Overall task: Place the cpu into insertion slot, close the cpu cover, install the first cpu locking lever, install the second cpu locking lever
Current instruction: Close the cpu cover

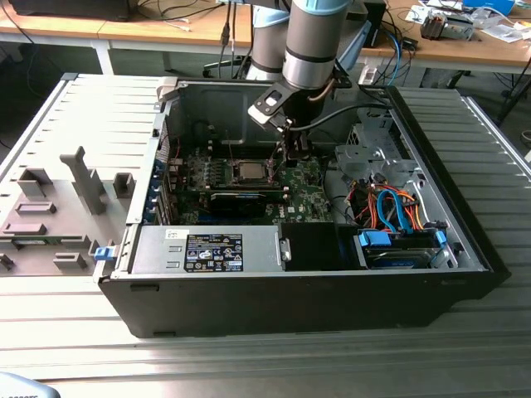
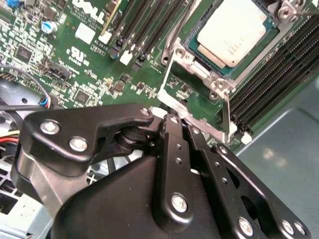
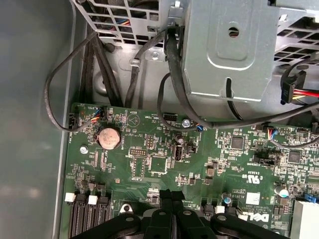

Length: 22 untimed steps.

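The cpu [image 2: 234, 30], a pale square chip, lies flat in the insertion slot [image 2: 271, 24] on the green board; in the exterior view the cpu [image 1: 249, 172] sits mid-case. The cpu cover [image 2: 225, 112], a silvery frame with a square window, stands tilted up beside the slot, and green board shows through its window. My gripper [image 2: 173, 119] is shut, with its black fingertips against the cover's near edge and nothing seen between them. In the exterior view the gripper [image 1: 296, 157] hangs just to the exterior view's right of the slot. In the first wrist view the fingers [image 3: 164, 199] press together above the board.
Long black memory slots [image 2: 279, 74] flank the socket. A metal drive cage [image 3: 229, 50] with black cables [image 3: 172, 74] and orange and blue cables [image 1: 390, 207] fills the case on the exterior view's right. A power supply [image 1: 207, 249] lies along the front wall. A coin battery [image 3: 108, 138] sits on the board.
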{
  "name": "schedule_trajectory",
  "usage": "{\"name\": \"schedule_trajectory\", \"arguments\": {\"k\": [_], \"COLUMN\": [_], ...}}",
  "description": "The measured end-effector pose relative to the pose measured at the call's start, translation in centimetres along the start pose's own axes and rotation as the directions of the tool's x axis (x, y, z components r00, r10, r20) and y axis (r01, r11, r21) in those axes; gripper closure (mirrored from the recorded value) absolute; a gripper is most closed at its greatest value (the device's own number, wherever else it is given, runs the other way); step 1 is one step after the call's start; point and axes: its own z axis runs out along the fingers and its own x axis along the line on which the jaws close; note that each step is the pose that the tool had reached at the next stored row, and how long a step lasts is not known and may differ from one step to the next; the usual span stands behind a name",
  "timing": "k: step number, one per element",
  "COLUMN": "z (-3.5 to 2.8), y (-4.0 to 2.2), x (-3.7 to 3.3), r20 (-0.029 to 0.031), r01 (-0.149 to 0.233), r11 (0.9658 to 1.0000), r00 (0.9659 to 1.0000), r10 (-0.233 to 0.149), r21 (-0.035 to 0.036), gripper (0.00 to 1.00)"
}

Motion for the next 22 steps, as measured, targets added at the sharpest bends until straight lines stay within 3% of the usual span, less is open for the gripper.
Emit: {"name": "schedule_trajectory", "arguments": {"k": [5,12,22], "z": [-0.28,-2.01,-2.06], "y": [0.04,0.02,0.02], "x": [0.11,0.10,0.11], "r20": [-0.0048,-0.0047,-0.0047], "r01": [0.000,0.000,0.000], "r11": [1.0000,1.0000,1.0000], "r00": [1.0000,1.0000,1.0000], "r10": [0.000,0.000,0.000], "r21": [-0.0024,-0.0025,-0.0024], "gripper": [0.89,0.89,0.89]}}
